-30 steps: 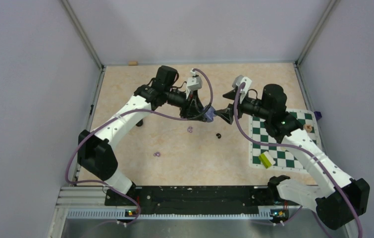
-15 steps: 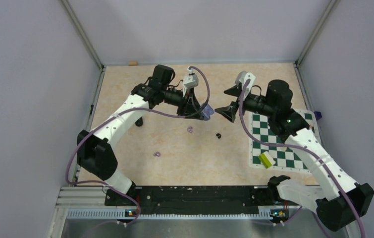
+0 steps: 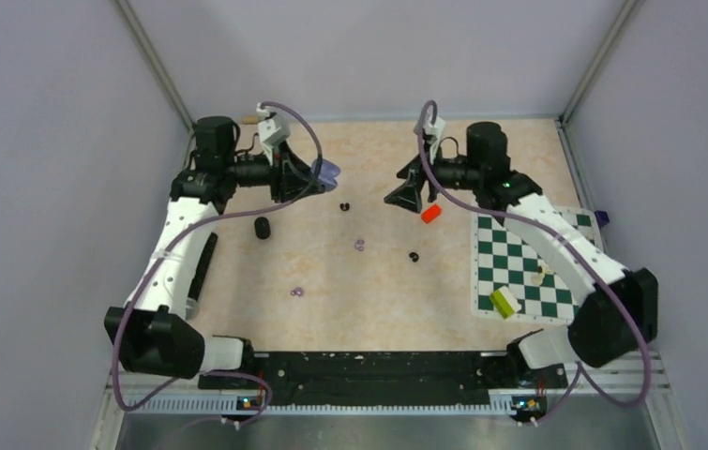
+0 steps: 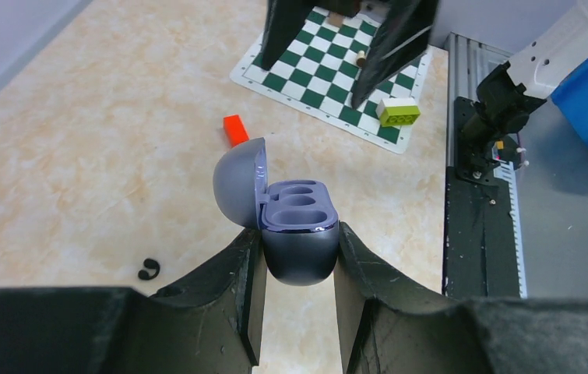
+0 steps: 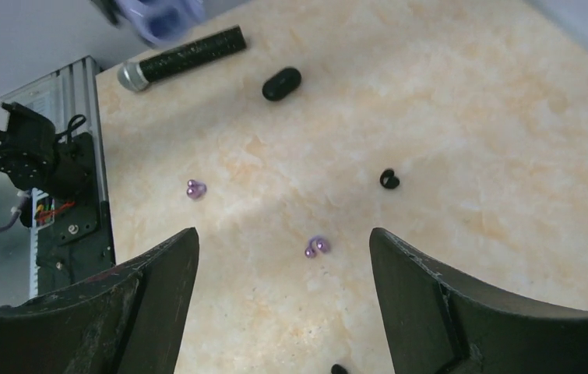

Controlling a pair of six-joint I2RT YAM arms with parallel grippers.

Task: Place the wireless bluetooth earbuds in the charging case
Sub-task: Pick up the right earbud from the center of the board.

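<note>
From above, the left pincer (image 3: 317, 174) is pinched on the lilac charging case (image 3: 329, 172), which it holds off the table just left of the middle. The right pincer (image 3: 406, 195) faces it from well apart with its fingers spread and nothing between them. A red block (image 3: 431, 213) lies just beside the right pincer on its near side. One black earbud (image 3: 344, 204) sits between the two pincers, nearer the left one, and the other black earbud (image 3: 414, 256) lies nearer the arm bases than the right pincer. A purple earbud (image 3: 360, 245) and the other purple earbud (image 3: 297, 292) lie farther toward the bases. A black capsule (image 3: 262, 228) lies below the left arm. A checkered mat (image 3: 556, 246) carrying a yellow-green brick (image 3: 504, 301) lies under the right arm. In the left wrist view both fingers (image 4: 248, 265) press the sides of the case, which sits upright with its lid swung back to the left and three hollow wells showing. The black earbud lies low to the left of the fingers. The red block is ahead, and the right pincer's dark fingers hang over the mat beyond it. In the right wrist view the wide fingers (image 5: 150, 296) frame the purple earbud on bare table, with the other purple one beyond the left finger and the black earbud beyond the right finger. The capsule and a black rod (image 5: 181, 54) lie farther off, and the case is blurred at the top edge.
</note>
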